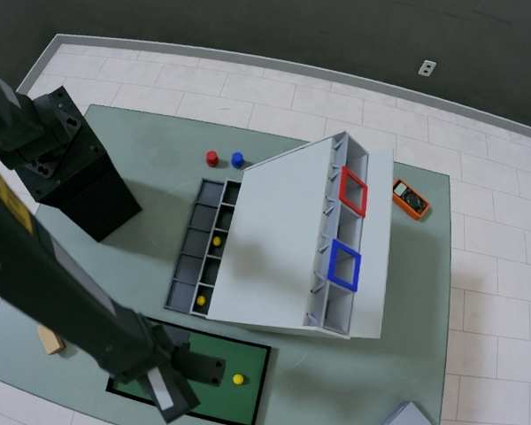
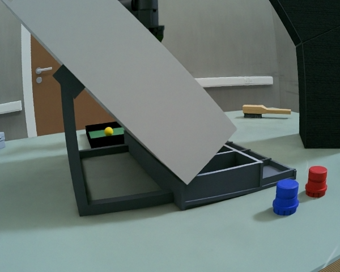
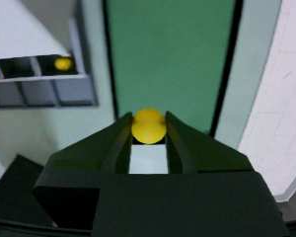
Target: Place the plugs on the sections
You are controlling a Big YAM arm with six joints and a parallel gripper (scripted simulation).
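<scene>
My gripper (image 3: 148, 118) is shut on a yellow marble (image 3: 148, 125) and holds it above the green marble tray (image 3: 170, 59). In the top view the gripper (image 1: 183, 384) hangs over the tray's left part (image 1: 196, 384), and one more marble (image 1: 237, 379) lies in the tray. The sloped grey cover (image 1: 274, 237) carries the red-banded funnel (image 1: 353, 190) and the blue-banded funnel (image 1: 343, 265). Marbles lie in the third section (image 1: 216, 241) and the nearest section (image 1: 201, 299). The red plug (image 1: 211, 158) and blue plug (image 1: 237, 159) stand on the mat behind the sections.
The arm's black base (image 1: 69, 169) stands at the left. An orange multimeter (image 1: 410, 198) lies right of the cover. A wooden brush (image 1: 50, 339) lies at the mat's left edge. A grey box (image 1: 405, 413) shows at the bottom right.
</scene>
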